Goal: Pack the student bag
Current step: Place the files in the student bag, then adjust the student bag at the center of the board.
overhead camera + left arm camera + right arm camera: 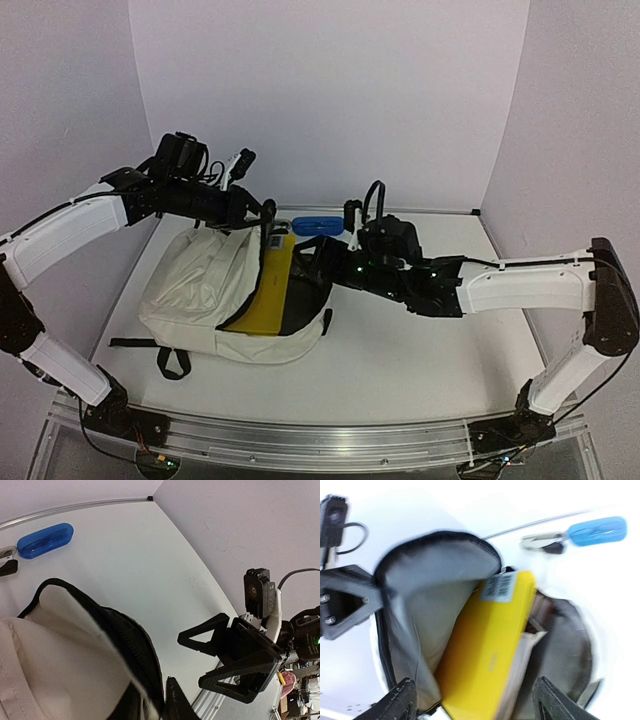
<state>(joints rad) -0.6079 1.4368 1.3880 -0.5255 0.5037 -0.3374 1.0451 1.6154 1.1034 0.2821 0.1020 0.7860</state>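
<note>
Packing looks partly done. The bag (195, 290) is laid on its side on the tabletop (420, 350), left of the middle in the top view, with its mouth turned to the right. A yellow book (485, 655) is seen in the mouth, part in and part sticking out. A blue case (318, 224) is left out on the tabletop, near the bag's upper right edge.

The right end effector (472, 700) is opened wide over the book, and nothing is held in it. The left end effector (262, 214) is placed at the top rim of the bag's mouth. It cannot be told whether the rim is pinched or let go, as the fingers are mostly hidden.

The step in hand is judged to be getting the book all the way in. To do that well, the soft rim should be held up so the mouth is not closed. The book should be pushed on its sticking-out edge, straight along its length, toward the bag's bottom. A slow push is best, because the floppy bag could be slid along the tabletop. After that the blue case can be picked up.
</note>
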